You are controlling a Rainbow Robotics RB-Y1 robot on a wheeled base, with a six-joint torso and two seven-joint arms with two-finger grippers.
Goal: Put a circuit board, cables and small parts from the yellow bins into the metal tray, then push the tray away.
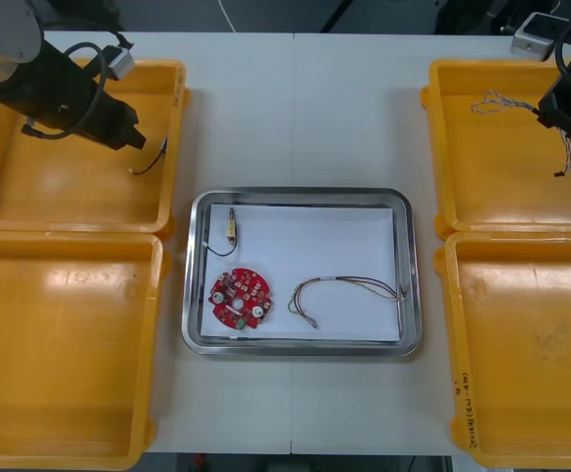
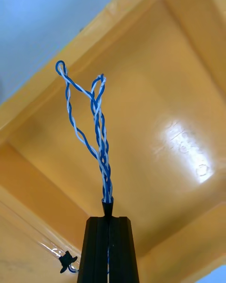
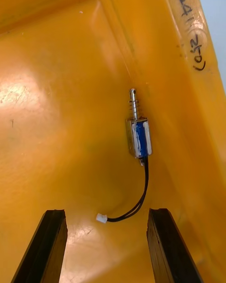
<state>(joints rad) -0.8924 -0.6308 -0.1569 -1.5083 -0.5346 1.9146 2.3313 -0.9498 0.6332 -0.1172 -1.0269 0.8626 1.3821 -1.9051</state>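
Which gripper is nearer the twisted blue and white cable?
Right. The right gripper is shut on the cable; the left gripper hangs open over the far left bin.

Tray btwn L & R bins, board + cable in it, cable R of board

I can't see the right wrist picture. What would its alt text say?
The right claw is shut on the middle of a twisted blue and white cable. The cable's loops stretch out beyond the fingertips, over the floor of a yellow bin.
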